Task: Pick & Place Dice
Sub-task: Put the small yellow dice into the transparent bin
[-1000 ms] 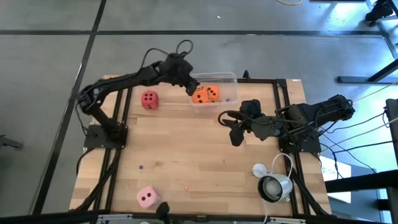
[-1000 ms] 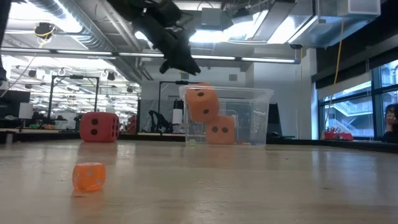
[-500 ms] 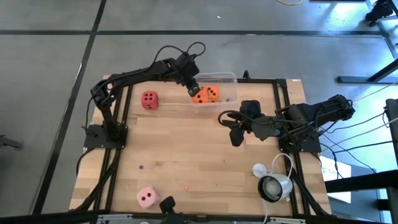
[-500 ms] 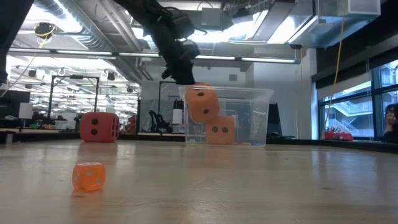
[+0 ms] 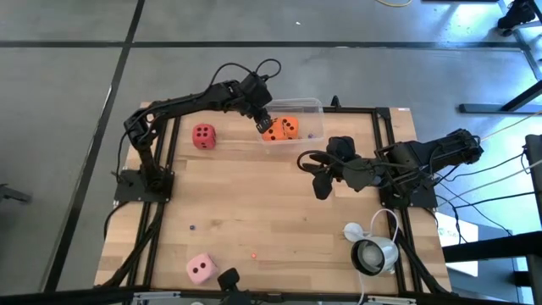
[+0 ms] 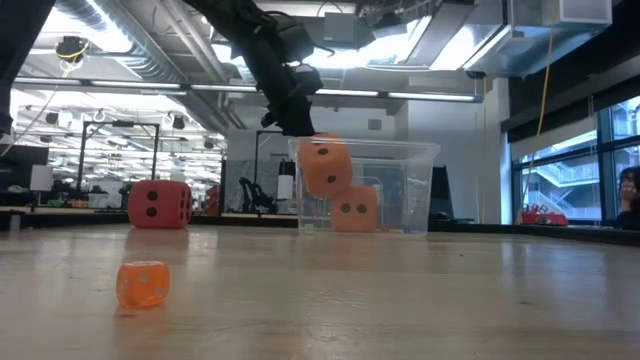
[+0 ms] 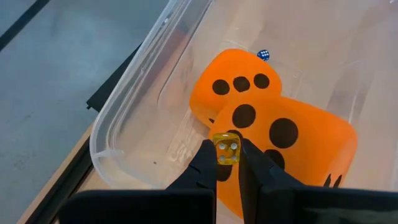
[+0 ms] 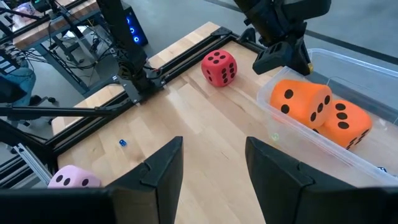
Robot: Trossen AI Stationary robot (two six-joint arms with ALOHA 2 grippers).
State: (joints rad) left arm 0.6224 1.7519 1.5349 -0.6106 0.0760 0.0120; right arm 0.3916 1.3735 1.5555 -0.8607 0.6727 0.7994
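Closest to the front edge of the bench sits the pale pink die, untouched, and a little further in lies a tiny orange die, loose on the wood. Past those, my right end effector hangs over the middle of the bench with its fingers spread and nothing between them; that arm is only waiting. Further back on the left the red die rests on the wood, just beside the clear plastic container at the far edge, where the two big orange dice already lie against each other. What has changed over the last second is my left arm: it has swung in toward the container and come to rest, so my left end effector now hovers at the container's near-left rim, directly above the orange dice. Its fingers are pressed together on a tiny yellow translucent die, pinched at the very tips. I judge the carry is done and the release is what remains; after that, the red and pink dice are yet to be collected.
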